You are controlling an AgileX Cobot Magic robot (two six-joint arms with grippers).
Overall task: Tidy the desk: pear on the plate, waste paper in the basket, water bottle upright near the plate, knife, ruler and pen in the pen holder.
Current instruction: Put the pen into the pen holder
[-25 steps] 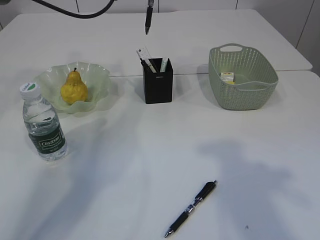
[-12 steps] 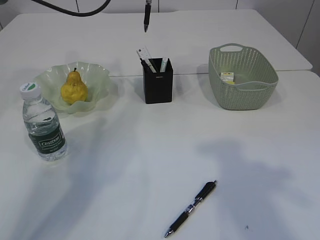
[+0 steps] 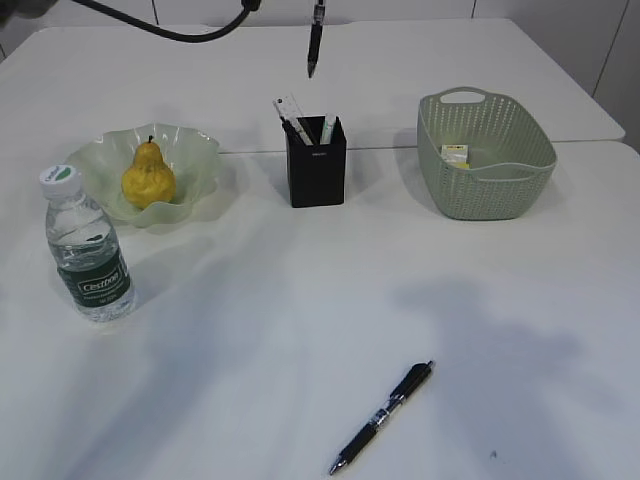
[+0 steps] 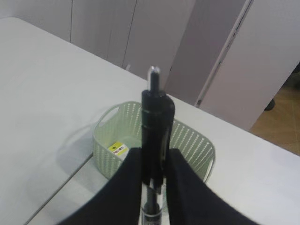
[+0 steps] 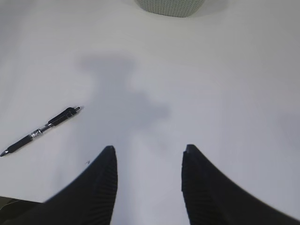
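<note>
Left fingers (image 4: 152, 176) are clamped on a black pen (image 3: 315, 40), which hangs roughly upright, tip down, in the air above and slightly behind the pen holder (image 3: 317, 170); the wrist view shows the pen barrel pinched between the two dark pads, with its clicker end up. The gripper body itself is out of frame in the exterior view, where only the pen and a dark cable at top left show. Right fingers (image 5: 149, 183) stand apart with nothing between them, hovering over bare worktop (image 3: 300, 320). A second black pen (image 3: 383, 417) lies flat on the worktop near the front edge, slanted, well apart from the holder; it shows at left in the right wrist view too. The pen holder stands at centre, between plate and basket, with the clear ruler (image 3: 288, 108) and another slim item sticking out of it. The pear (image 3: 148, 177) sits stem up in the green ruffled plate (image 3: 195, 150) at left. The water bottle (image 3: 87, 247) stands upright with its cap on, just in front of the plate's left side. The basket (image 3: 485, 155) is at right; a scrap of waste paper (image 3: 455, 155), yellow and white, lies inside against its left wall. The knife cannot be identified with certainty.
</note>
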